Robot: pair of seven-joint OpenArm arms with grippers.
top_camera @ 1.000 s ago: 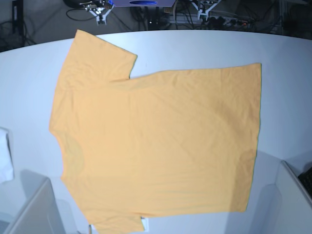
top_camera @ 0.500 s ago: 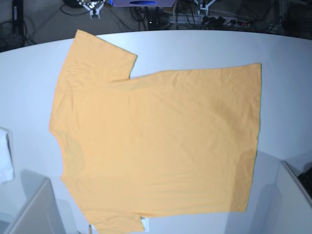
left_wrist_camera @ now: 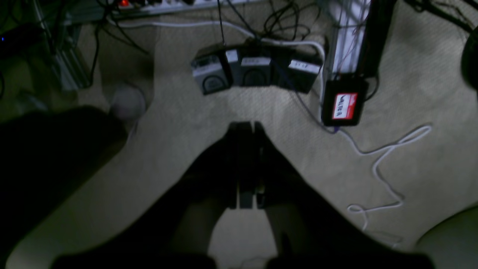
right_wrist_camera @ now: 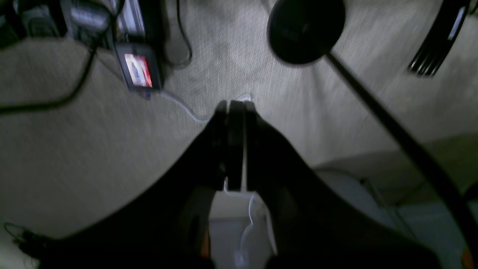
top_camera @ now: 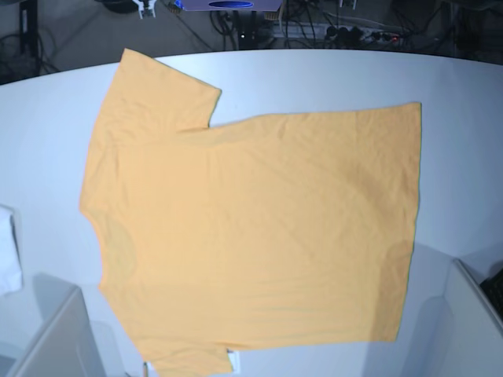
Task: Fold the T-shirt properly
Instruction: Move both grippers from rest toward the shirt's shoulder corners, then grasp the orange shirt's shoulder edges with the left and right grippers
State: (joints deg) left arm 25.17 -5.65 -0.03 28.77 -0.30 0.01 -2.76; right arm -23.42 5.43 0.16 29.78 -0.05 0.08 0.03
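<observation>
A white cloth sits at the far left edge of the base view on a pale, smooth table, and beside it the T-shirt lies spread flat, filling the centre of the frame. Its neck end faces frame left; one short sleeve points to the upper left, the other runs off the lower edge, and the straight hem runs down the right side. The fabric is a thin, soft light orange with no print, showing only faint creases.

Neither arm reaches over the table. The left gripper, seen in its own wrist view, has its dark fingers pressed together and holds nothing, pointing down at beige carpet with a row of grey foot pedals and a looping white cable. The right gripper is likewise closed and empty, above carpet near a black round stand base.

The folding appears not yet begun. A good first move would likely bring both grippers to matching points along one long edge, pinching only the top layer cleanly, then carrying it over evenly so the soft cloth does not bunch.
</observation>
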